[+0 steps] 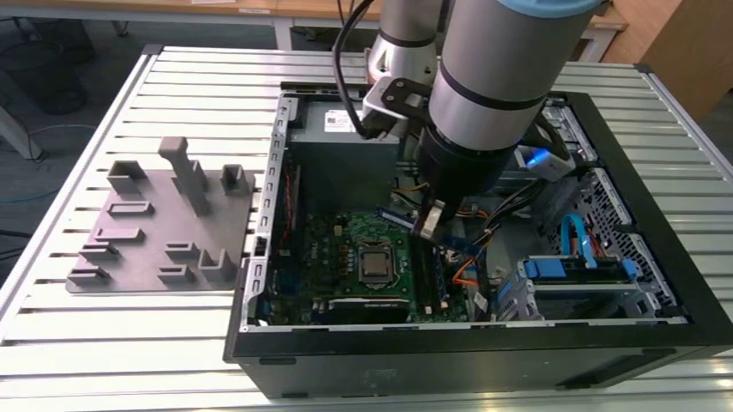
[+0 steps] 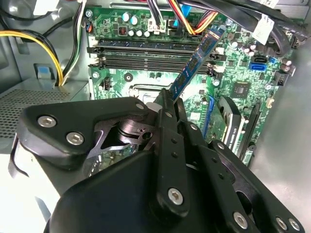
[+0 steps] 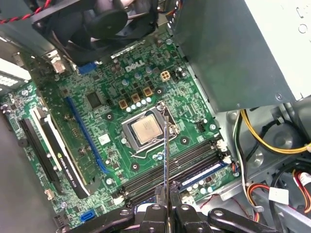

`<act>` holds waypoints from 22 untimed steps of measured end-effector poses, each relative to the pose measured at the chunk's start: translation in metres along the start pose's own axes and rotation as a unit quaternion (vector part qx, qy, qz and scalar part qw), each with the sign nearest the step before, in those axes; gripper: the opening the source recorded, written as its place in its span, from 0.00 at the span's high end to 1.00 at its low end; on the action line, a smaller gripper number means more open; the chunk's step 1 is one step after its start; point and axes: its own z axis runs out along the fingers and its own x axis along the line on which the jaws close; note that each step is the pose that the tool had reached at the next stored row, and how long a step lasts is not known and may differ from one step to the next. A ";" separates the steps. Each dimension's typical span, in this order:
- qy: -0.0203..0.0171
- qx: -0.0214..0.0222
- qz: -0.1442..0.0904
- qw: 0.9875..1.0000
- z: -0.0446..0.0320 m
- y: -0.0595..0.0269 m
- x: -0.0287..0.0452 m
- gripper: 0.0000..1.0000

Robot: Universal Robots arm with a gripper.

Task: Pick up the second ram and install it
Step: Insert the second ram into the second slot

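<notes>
My gripper [image 1: 430,221] hangs inside the open computer case [image 1: 641,257], shut on the second ram [image 1: 458,243]. In the second wrist view the ram [image 2: 197,60] is a long blue-green stick slanting away from the gripper [image 2: 167,99] above the memory slots [image 2: 146,62]. The first wrist view shows the ram [image 3: 166,155] edge-on as a thin dark line rising from the gripper [image 3: 166,206], held over the slots [image 3: 165,174] beside the CPU socket [image 3: 146,131]. The stick is above the board, not seated.
A grey fixture plate [image 1: 160,223] with upright posts lies on the slatted table at the exterior view's left. Inside the case are the power supply [image 1: 343,154], coloured cable bundles [image 2: 189,14], an expansion card [image 3: 63,145] and a blue-handled drive bay [image 1: 578,266].
</notes>
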 end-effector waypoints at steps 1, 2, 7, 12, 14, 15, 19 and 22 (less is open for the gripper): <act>0.000 0.000 0.003 1.000 0.0000 0.0000 0.0000 0.86; 0.000 0.000 0.006 1.000 0.0001 0.0000 0.0000 0.86; -0.001 0.001 0.024 1.000 0.0003 0.0000 0.0000 0.86; -0.002 0.002 0.042 0.999 0.0005 0.0000 0.0000 0.86; -0.002 0.003 0.048 0.999 0.0005 0.0000 0.0000 0.86; -0.002 0.003 0.052 0.999 0.0005 0.0000 0.0000 0.86; -0.003 0.004 0.064 0.998 0.0006 0.0000 0.0000 0.86; -0.003 0.004 0.073 0.997 0.0007 0.0000 0.0000 0.86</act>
